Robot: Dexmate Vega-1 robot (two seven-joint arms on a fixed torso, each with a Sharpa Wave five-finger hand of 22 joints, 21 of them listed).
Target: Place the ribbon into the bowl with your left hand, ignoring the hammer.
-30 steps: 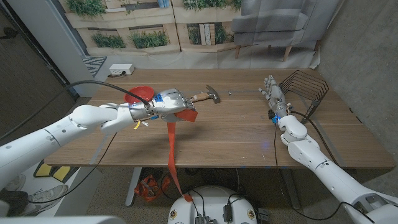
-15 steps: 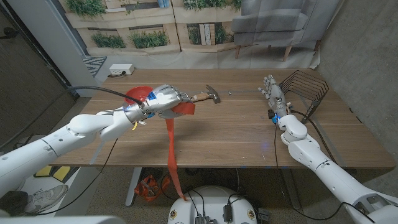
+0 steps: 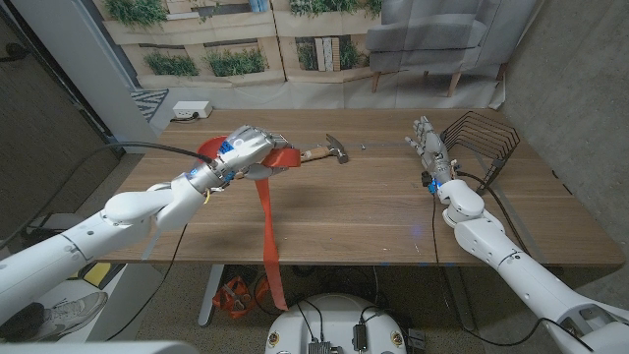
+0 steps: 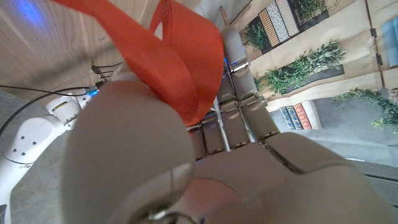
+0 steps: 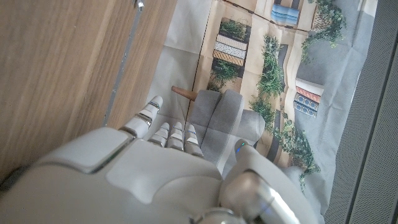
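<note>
Left hand [image 3: 246, 149] grasping ribbon [image 3: 265, 221] has moved up, now just right of bowl [image 3: 208, 149]; release next. Right hand [image 3: 429, 147] idle, fingers apart, holding nothing.

The left arm reaches in from the near left corner of the surface [image 3: 393, 211] toward its far left part. The left hand [image 3: 248, 150] is up off the surface, and its fingers [image 4: 233, 106] are curled around the ribbon [image 3: 267, 231]. The right arm lies along the right side. The right hand [image 3: 429, 147] is near the far right corner, holding nothing, with its fingers [image 5: 168, 134] straight and pointing toward the far edge.
</note>
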